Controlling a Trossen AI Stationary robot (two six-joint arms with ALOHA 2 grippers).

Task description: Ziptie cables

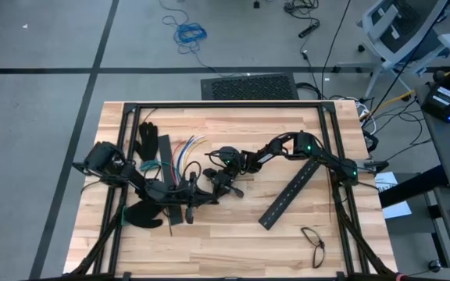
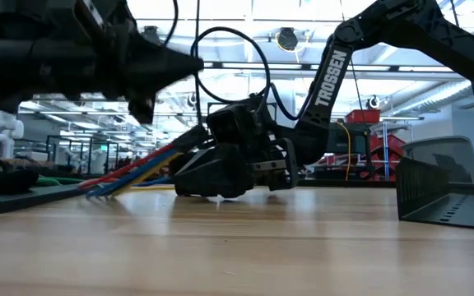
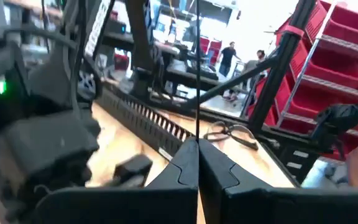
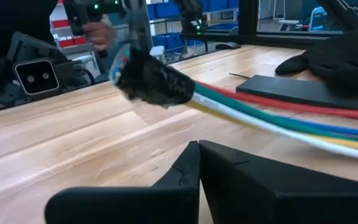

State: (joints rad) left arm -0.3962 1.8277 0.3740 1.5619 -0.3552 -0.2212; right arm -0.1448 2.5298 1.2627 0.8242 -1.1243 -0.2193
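The table [image 1: 287, 242] at the middle of the high view is pale wood with a smooth, slightly shiny top. The cables [image 4: 303, 121] have smooth, glossy plastic skins. The black bar [image 1: 290, 192] right of centre looks like matt plastic. The gloves [image 1: 148, 140] look soft and dull.
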